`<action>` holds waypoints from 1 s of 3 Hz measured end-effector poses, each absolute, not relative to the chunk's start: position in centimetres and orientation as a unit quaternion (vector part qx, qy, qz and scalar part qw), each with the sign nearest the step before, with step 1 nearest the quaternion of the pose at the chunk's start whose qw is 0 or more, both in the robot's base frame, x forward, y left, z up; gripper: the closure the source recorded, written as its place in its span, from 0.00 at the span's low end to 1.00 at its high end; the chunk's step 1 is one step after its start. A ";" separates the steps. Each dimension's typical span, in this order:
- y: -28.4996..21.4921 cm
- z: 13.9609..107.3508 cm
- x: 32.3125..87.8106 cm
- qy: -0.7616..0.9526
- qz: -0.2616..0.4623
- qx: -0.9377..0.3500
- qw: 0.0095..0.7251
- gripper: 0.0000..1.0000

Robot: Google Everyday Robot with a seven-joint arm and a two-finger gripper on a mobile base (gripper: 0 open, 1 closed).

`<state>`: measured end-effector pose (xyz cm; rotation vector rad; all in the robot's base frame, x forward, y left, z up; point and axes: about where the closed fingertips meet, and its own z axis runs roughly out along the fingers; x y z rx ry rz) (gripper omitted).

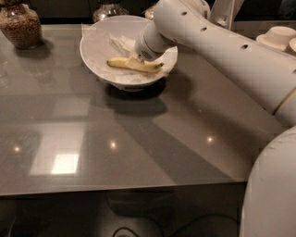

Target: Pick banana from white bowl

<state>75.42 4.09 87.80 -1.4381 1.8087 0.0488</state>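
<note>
The banana (118, 63) is slim and yellow with a dark tip pointing right. It lies across the middle of the white bowl (95, 48), on its crumpled paper lining. The bowl stands at the back of the grey table. My gripper (136, 62) comes down from the right on the white arm (222, 46). It is low inside the bowl, right at the banana's middle, and the wrist hides most of it. The banana still rests on the lining.
A glass jar of brown bits (21, 25) stands at the back left. Another glass jar (108, 8) is behind the bowl. White cups and saucers (277, 36) are at the far right. The robot's own white body (273, 190) fills the lower right corner.
</note>
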 end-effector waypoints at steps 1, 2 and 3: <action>3.5 86.1 76.2 0.722 0.003 -0.573 0.389 0.53; 2.4 85.0 77.0 0.729 -0.014 -0.571 0.377 0.46; 1.2 84.1 77.6 0.737 -0.029 -0.567 0.367 0.48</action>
